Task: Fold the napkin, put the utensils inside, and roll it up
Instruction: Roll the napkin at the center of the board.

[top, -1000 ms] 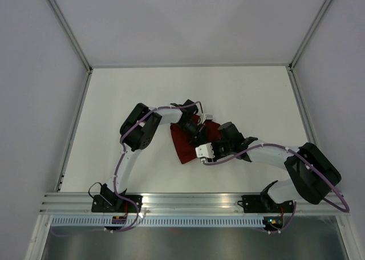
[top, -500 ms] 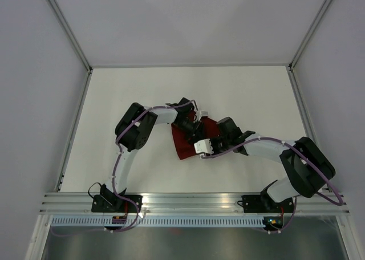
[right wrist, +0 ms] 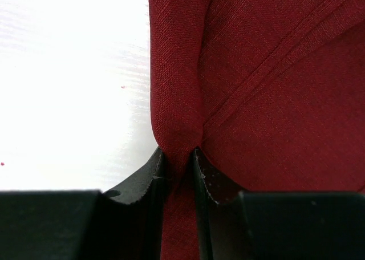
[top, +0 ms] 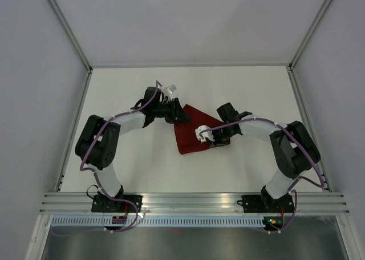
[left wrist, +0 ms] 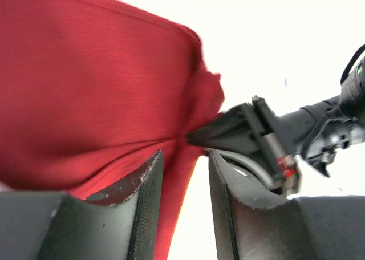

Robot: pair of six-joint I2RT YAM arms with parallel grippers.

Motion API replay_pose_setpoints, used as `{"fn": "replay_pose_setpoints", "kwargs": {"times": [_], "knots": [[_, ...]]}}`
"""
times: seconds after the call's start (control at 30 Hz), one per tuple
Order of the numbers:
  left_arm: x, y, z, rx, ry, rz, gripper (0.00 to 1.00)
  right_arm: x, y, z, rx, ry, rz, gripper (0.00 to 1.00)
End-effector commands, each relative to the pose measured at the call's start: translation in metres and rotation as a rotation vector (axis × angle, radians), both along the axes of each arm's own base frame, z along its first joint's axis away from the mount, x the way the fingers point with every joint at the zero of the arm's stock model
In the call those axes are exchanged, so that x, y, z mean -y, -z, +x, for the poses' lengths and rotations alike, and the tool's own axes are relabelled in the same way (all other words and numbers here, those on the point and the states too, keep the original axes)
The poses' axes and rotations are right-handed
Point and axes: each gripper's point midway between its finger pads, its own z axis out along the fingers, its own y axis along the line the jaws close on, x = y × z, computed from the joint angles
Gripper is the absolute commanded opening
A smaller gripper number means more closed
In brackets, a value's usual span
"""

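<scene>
Bright, even overhead light with faint shadows. The counter (top: 245,94) blows out white in both wrist views; the napkin (left wrist: 85,89) in the left one looks smeared, perhaps by motion.

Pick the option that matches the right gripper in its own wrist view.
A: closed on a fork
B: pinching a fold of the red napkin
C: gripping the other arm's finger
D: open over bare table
B: in the right wrist view, the right gripper is clamped tight on a bunched fold of the napkin.
</scene>
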Motion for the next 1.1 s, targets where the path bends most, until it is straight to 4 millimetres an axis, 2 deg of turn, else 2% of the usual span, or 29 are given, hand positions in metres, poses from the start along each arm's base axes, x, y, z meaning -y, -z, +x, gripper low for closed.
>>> {"fn": "replay_pose_setpoints", "kwargs": {"times": [0.0, 0.03, 0.07, 0.1, 0.13, 0.17, 0.2, 0.23, 0.27, 0.3, 0.33, 0.37, 0.43, 0.47, 0.53, 0.57, 0.63, 0.67, 0.7, 0.73, 0.77, 0.8, 0.83, 0.87, 0.93, 0.97, 1.0, 1.07], "knots": [[-0.039, -0.007, 0.034, 0.103, -0.332, -0.006, 0.43, 0.023, 0.021, -0.041, -0.268, -0.018, -0.069, 0.14], [-0.045, -0.031, 0.038, 0.208, -0.363, -0.032, 0.43, 0.021, 0.017, -0.035, -0.275, -0.019, -0.065, 0.14], [-0.049, -0.034, 0.037, 0.248, -0.385, -0.021, 0.43, 0.026, 0.018, -0.039, -0.316, -0.016, -0.079, 0.14], [-0.058, -0.026, 0.029, 0.264, -0.416, 0.004, 0.43, 0.028, 0.024, -0.040, -0.352, -0.014, -0.091, 0.14], [-0.066, -0.036, 0.035, 0.347, -0.470, 0.002, 0.43, 0.027, 0.023, -0.036, -0.361, -0.010, -0.090, 0.14], [-0.069, -0.056, 0.030, 0.411, -0.489, -0.017, 0.43, 0.030, 0.025, -0.039, -0.395, -0.003, -0.105, 0.14], [-0.079, -0.051, 0.028, 0.452, -0.523, 0.026, 0.43, 0.032, 0.031, -0.041, -0.426, -0.005, -0.122, 0.15], [-0.082, -0.055, 0.026, 0.486, -0.530, 0.037, 0.43, 0.029, 0.027, -0.035, -0.427, 0.000, -0.120, 0.15], [-0.078, -0.070, 0.017, 0.537, -0.513, 0.032, 0.43, 0.030, 0.030, -0.037, -0.462, 0.007, -0.133, 0.15], [-0.082, -0.071, 0.018, 0.604, -0.522, 0.098, 0.43, 0.031, 0.031, -0.037, -0.482, 0.016, -0.143, 0.15], [-0.081, -0.076, 0.014, 0.642, -0.512, 0.129, 0.43, 0.027, 0.029, -0.030, -0.479, 0.014, -0.138, 0.15], [-0.071, -0.081, 0.002, 0.677, -0.477, 0.147, 0.44, 0.030, 0.031, -0.036, -0.529, 0.014, -0.156, 0.15], [-0.072, -0.083, -0.003, 0.764, -0.454, 0.235, 0.45, 0.027, 0.028, -0.029, -0.545, 0.026, -0.150, 0.15], [-0.061, -0.078, -0.015, 0.780, -0.398, 0.271, 0.46, 0.027, 0.029, -0.032, -0.586, 0.028, -0.153, 0.15], [-0.057, -0.079, -0.020, 0.862, -0.354, 0.350, 0.46, 0.027, 0.026, -0.028, -0.607, 0.034, -0.154, 0.15], [-0.044, -0.077, -0.032, 0.889, -0.296, 0.365, 0.46, 0.027, 0.029, -0.028, -0.622, 0.039, -0.162, 0.15], [-0.042, -0.066, -0.036, 0.951, -0.240, 0.479, 0.47, 0.024, 0.028, -0.023, -0.627, 0.047, -0.163, 0.15], [-0.031, -0.062, -0.046, 0.967, -0.193, 0.491, 0.47, 0.025, 0.030, -0.024, -0.653, 0.060, -0.175, 0.15], [-0.028, -0.061, -0.047, 1.009, -0.155, 0.540, 0.47, 0.024, 0.030, -0.024, -0.662, 0.061, -0.177, 0.15], [-0.023, -0.052, -0.048, 1.023, -0.119, 0.580, 0.47, 0.023, 0.029, -0.019, -0.664, 0.062, -0.175, 0.15], [-0.013, -0.046, -0.058, 1.045, -0.070, 0.596, 0.47, 0.024, 0.030, -0.023, -0.700, 0.064, -0.190, 0.15], [-0.008, -0.046, -0.056, 1.075, -0.045, 0.630, 0.48, 0.023, 0.030, -0.023, -0.713, 0.063, -0.190, 0.15], [-0.003, -0.041, -0.060, 1.085, -0.009, 0.655, 0.48, 0.022, 0.028, -0.020, -0.714, 0.060, -0.188, 0.15], [0.007, -0.024, -0.067, 1.087, 0.052, 0.689, 0.48, 0.023, 0.030, -0.023, -0.737, 0.061, -0.199, 0.15], [0.020, -0.020, -0.068, 1.119, 0.104, 0.716, 0.48, 0.022, 0.030, -0.020, -0.742, 0.071, -0.201, 0.15], [0.028, -0.005, -0.075, 1.120, 0.160, 0.737, 0.48, 0.021, 0.031, -0.019, -0.748, 0.076, -0.203, 0.15], [0.036, -0.006, -0.075, 1.138, 0.185, 0.735, 0.48, 0.021, 0.031, -0.020, -0.757, 0.083, -0.209, 0.15], [0.045, 0.009, -0.080, 1.133, 0.245, 0.745, 0.48, 0.020, 0.032, -0.019, -0.772, 0.087, -0.215, 0.15]]}}
